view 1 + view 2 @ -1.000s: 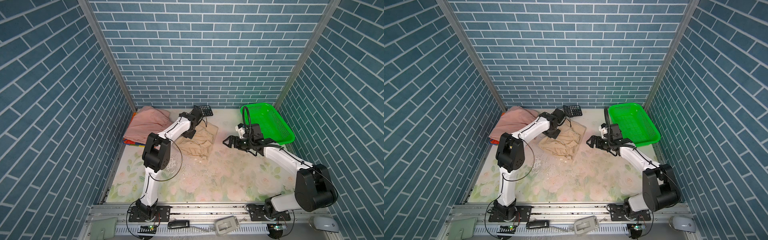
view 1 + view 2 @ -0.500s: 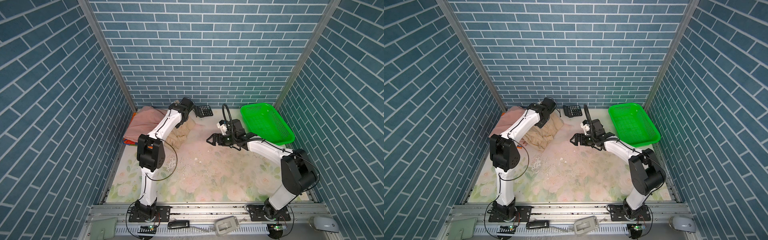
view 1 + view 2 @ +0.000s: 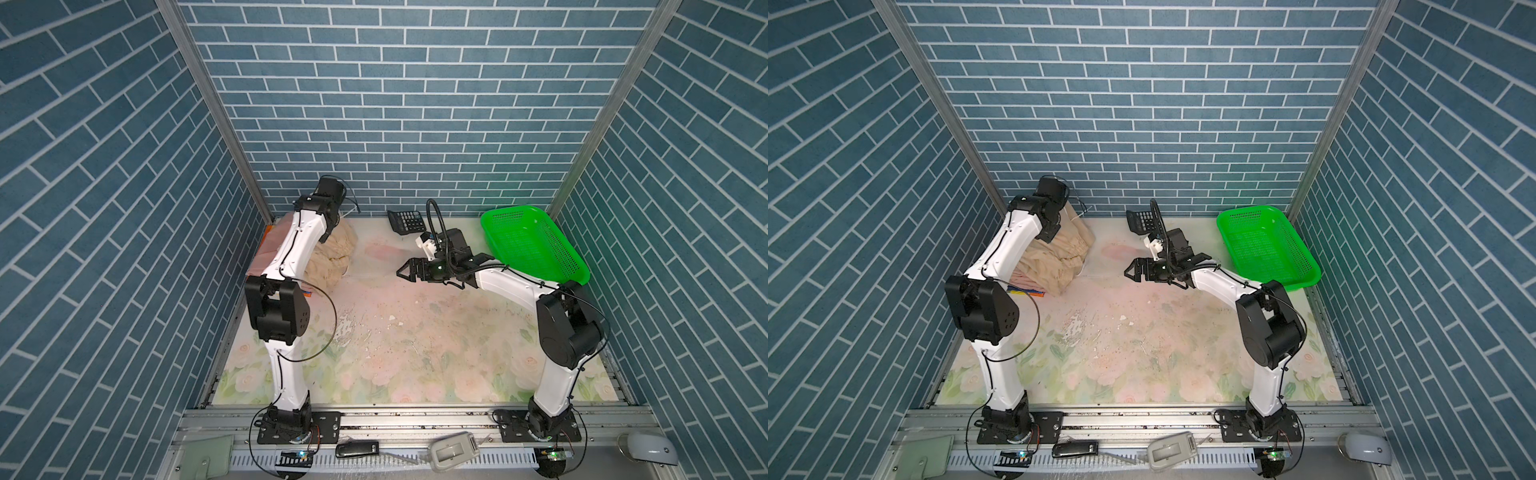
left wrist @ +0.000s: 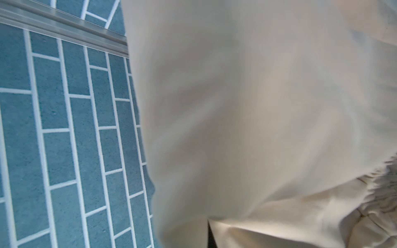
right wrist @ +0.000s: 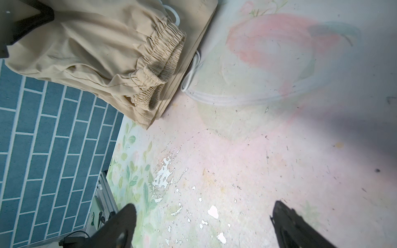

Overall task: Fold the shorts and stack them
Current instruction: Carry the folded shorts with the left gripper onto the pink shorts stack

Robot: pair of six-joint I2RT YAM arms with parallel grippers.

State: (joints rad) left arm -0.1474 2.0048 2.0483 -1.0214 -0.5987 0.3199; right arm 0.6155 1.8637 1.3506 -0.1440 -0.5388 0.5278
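The beige shorts (image 3: 332, 259) (image 3: 1059, 262) hang bunched at the back left corner, draped over the pink shorts (image 3: 272, 245). A coloured edge of the rainbow-striped shorts (image 3: 1027, 292) peeks out below them. My left gripper (image 4: 211, 237) is shut on the beige shorts (image 4: 257, 107); cloth fills its wrist view and hides the fingers. In both top views my right gripper (image 3: 409, 272) (image 3: 1136, 270) hovers open and empty over the table's middle back, pointing at the beige shorts (image 5: 96, 53). Their white drawstring (image 5: 193, 70) trails on the table.
A green mesh basket (image 3: 536, 245) (image 3: 1266, 245) leans at the back right. A black calculator (image 3: 405, 220) (image 3: 1142, 220) lies by the back wall behind the right gripper. Blue brick walls close in three sides of the floral table (image 3: 415, 340).
The left gripper has carried the beige shorts from the table's middle back to the left corner, over the pink shorts. The right gripper has moved left, away from the basket, still open.
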